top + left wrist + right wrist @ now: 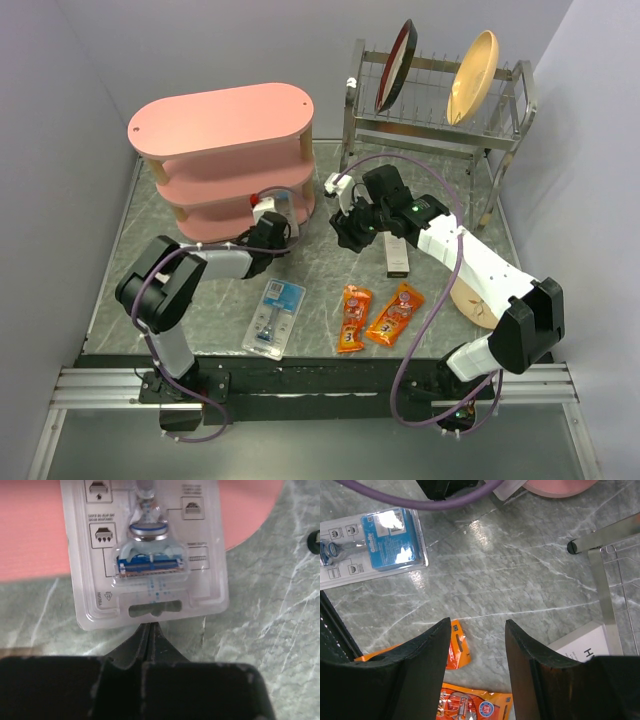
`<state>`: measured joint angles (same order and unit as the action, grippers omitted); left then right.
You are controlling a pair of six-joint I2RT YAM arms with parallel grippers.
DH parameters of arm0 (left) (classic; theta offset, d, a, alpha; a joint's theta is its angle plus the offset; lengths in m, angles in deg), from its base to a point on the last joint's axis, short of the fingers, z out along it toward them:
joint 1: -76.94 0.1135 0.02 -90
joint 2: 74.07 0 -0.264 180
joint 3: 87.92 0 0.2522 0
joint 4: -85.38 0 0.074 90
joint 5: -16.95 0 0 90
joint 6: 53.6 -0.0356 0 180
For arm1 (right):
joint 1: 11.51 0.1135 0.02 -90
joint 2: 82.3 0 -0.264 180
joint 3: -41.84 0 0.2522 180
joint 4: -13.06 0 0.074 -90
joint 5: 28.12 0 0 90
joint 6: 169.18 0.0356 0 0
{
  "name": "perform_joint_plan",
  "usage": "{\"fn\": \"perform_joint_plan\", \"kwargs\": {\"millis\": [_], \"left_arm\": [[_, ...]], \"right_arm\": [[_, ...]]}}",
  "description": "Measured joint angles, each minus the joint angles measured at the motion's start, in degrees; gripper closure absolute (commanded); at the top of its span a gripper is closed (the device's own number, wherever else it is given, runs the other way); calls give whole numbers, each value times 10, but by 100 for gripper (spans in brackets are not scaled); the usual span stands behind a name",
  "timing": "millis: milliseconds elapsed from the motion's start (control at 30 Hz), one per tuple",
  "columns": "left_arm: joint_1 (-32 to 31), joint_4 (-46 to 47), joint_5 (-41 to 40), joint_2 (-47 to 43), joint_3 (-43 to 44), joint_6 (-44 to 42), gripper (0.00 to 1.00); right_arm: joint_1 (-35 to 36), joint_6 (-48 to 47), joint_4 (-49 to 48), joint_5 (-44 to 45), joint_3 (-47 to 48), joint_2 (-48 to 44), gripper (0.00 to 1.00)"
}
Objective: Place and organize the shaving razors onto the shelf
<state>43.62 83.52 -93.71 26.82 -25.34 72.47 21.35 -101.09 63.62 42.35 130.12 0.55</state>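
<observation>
A pink three-tier shelf (220,125) stands at the back left of a grey marbled tabletop (330,290). The left arm reaches toward the shelf's bottom tier. In the left wrist view, the left pincer (149,629) has its fingers pressed together, with the tips right at the near edge of one razor pack (150,555). This pack lies face up and is not between the fingers. Its far part rests over the pink bottom board and its near part over the tabletop.

The second razor pack (275,318) lies flat on the tabletop near the front, well apart from the shelf, with its blue card (392,537) facing up.

The right pincer (479,625) hangs over the middle of the tabletop. Its fingers stand apart with nothing between them.

Two orange snack packets (375,317) lie side by side to the right of the second razor pack. A white-and-black box (397,255) lies flat beside the right arm. A metal dish rack (435,130) holding two plates stands at the back right.
</observation>
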Motion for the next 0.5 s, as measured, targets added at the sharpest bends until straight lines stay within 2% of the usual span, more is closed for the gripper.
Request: {"fn": "perform_joint_plan", "kwargs": {"millis": [267, 500], "left_arm": [[-39, 99, -57, 2, -24, -56, 99], [-39, 103, -42, -14, -52, -69, 99]], "right_arm": [[0, 0, 0, 0, 0, 0, 45], [0, -1, 1, 2, 0, 0, 45]]}}
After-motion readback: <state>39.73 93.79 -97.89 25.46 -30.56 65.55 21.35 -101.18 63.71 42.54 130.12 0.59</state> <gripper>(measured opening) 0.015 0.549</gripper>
